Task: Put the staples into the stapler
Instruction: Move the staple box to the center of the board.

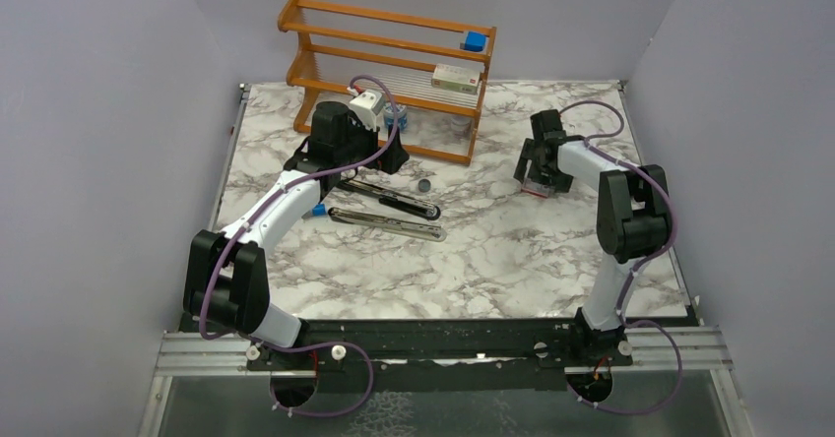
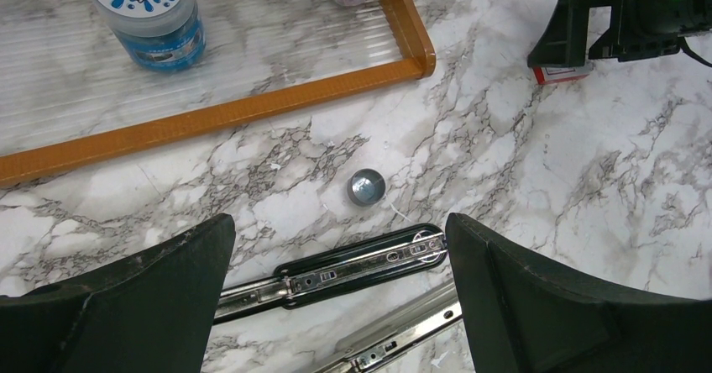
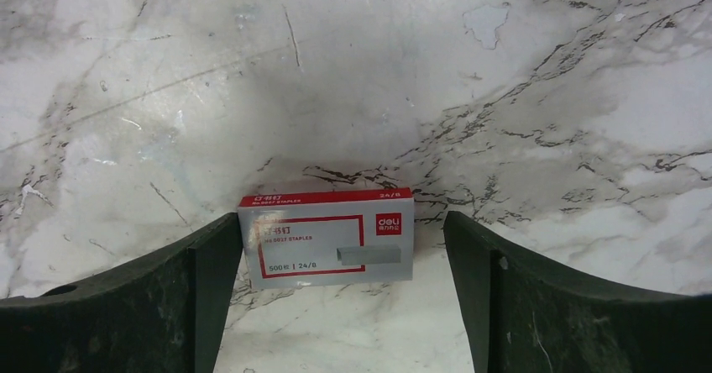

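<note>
The stapler (image 1: 394, 222) lies opened on the marble table, its two long bars spread in a narrow V. In the left wrist view the black bar with its silver channel (image 2: 353, 268) lies between my fingers, and the other silver bar (image 2: 403, 335) is below it. My left gripper (image 2: 340, 243) is open above the stapler and holds nothing; it also shows in the top view (image 1: 386, 157). My right gripper (image 3: 342, 251) is open, low over the table, astride a small red-and-white staple box (image 3: 327, 237) whose left end is at my left finger. No loose staple strips are in view.
An orange wooden rack (image 1: 394, 63) stands at the back, with a white box (image 1: 455, 79), a blue block (image 1: 476, 41) and a blue-lidded jar (image 2: 147, 7) on it. A small round grey cap (image 2: 366, 187) lies just beyond the stapler. Walls close in the table.
</note>
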You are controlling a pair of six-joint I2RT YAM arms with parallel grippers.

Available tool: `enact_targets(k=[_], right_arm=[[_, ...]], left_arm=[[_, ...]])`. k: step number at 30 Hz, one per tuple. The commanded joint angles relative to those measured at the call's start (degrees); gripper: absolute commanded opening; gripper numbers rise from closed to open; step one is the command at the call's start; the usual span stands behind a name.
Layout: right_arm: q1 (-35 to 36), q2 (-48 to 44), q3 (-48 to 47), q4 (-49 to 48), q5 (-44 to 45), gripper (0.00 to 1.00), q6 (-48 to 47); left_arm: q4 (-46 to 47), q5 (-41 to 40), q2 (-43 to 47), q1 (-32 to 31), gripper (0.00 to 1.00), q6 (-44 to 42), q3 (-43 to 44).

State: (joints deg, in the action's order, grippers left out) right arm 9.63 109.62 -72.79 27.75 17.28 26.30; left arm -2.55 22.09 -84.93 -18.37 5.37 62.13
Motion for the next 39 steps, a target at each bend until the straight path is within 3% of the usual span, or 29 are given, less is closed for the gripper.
enact_targets(k=[1,14,27,31,39], right_arm=[[-0.3,1.1,2.0,-1.2,-4.1,0.90,-1.7],[-0.8,-0.4,5.6,-3.4,-6.7,0.71,-1.3],[-0.3,-11.7,11.9,-4.2,-10.6,0.63,0.8],[2.2,-16.4,15.9,-4.9,-12.8,0.63,3.5],[14.8,-18.5,18.0,-1.1,-8.6,0.63,10.7]], left_arm=[[0.4,0.4,0.4,0.2,0.99,-0.3,1.7],[0.3,0.5,0.4,0.2,0.99,-0.5,1.9],[0.3,1.0,0.1,0.2,0.99,-0.3,1.9],[0.4,1.1,0.0,0.2,0.99,-0.1,1.9],[0.5,1.5,-0.1,0.2,0.99,0.2,1.9]])
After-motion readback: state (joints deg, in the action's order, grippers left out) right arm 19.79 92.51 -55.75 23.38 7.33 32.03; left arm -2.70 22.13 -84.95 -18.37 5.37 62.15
